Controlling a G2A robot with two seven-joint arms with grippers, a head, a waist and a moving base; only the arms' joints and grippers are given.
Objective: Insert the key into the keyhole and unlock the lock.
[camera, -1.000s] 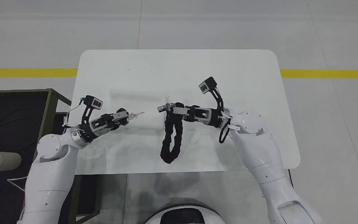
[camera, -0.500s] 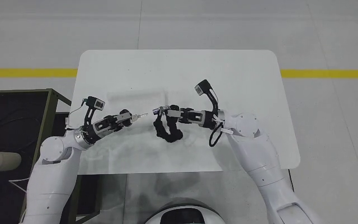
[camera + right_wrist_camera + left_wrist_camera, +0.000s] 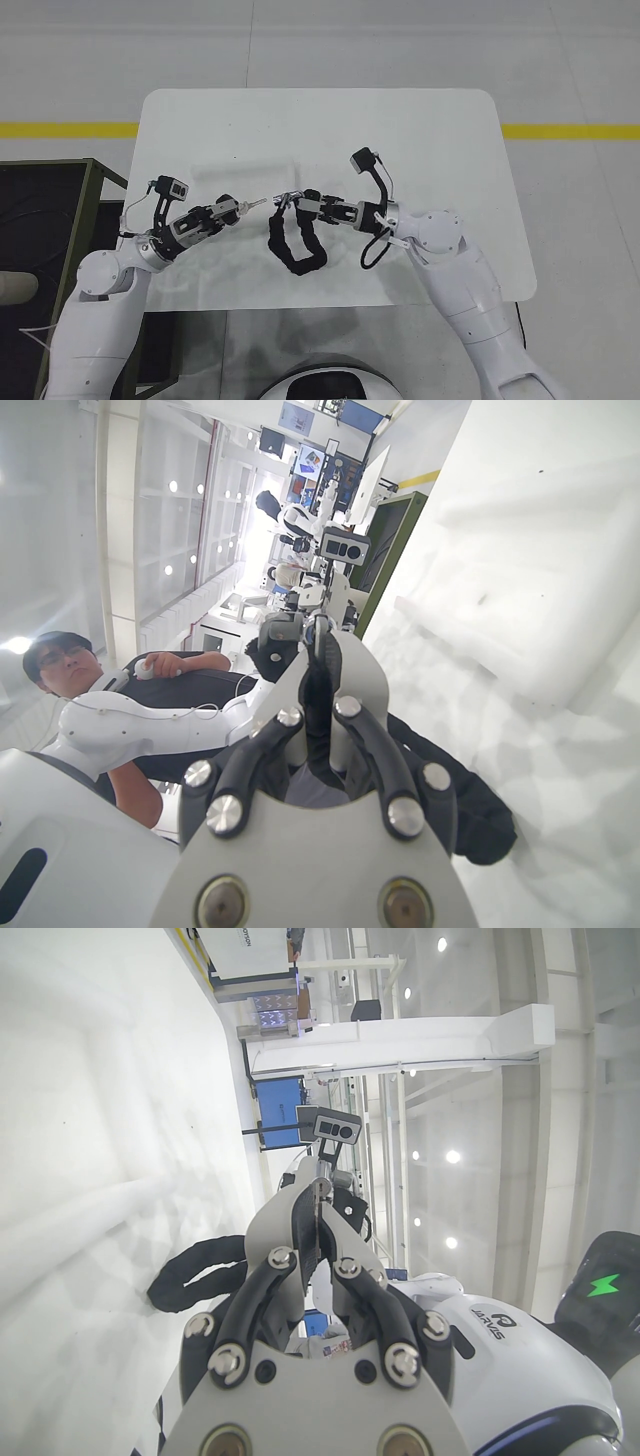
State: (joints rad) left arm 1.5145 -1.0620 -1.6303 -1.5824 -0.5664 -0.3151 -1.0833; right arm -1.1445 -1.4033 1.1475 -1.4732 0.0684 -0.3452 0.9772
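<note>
White tabletop, rounded at the corners, carries the whole scene. A dark green frame stands off its left edge, and a yellow floor line runs behind it.

Next in size is the lock, a long cable in a black fabric sleeve. It hangs in a loop near the front middle of the table, and the low bend of the loop meets the surface. The upper end is lifted clear of the table between the two arms.

We see the right gripper closed tight on that upper end, its fingers pinching the black sleeve just behind the lock head. The silver head sticks out past the fingertips and points toward the other arm.

Facing it from the left is the left gripper, held above the table at about the same height. Its pads are pressed together on the key, with no gap between them beyond the thin metal.

From the left wrist we look straight at the round end of the lock head, just past the fingertips and in line with the blade.

Smallest is the key, which juts from the left fingertips toward the lock head. Its tip sits just short of the head, with a small gap still between them.
</note>
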